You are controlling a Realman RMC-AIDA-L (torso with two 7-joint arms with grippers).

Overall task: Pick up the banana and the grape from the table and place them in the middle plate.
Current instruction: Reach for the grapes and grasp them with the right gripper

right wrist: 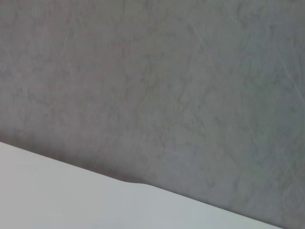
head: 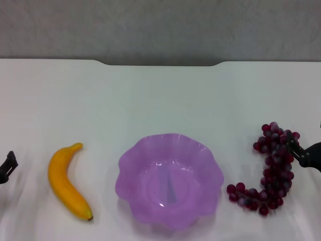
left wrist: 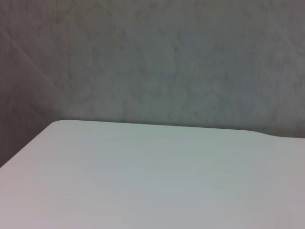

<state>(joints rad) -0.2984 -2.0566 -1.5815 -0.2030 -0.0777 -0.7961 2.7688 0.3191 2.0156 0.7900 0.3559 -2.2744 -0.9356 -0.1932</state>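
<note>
Fingers cannot be told apart or together on either gripper; one middle plate (head: 169, 178) is seen apparently empty, flanked by one banana (head: 67, 182) and one grape (head: 268, 170) bunch.

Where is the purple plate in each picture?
Head view: the middle plate sits low in the centre, between the banana and the grape.
Left wrist view: not in it.
Right wrist view: not in it.
Shared landmark: the table and its far edge.
</note>
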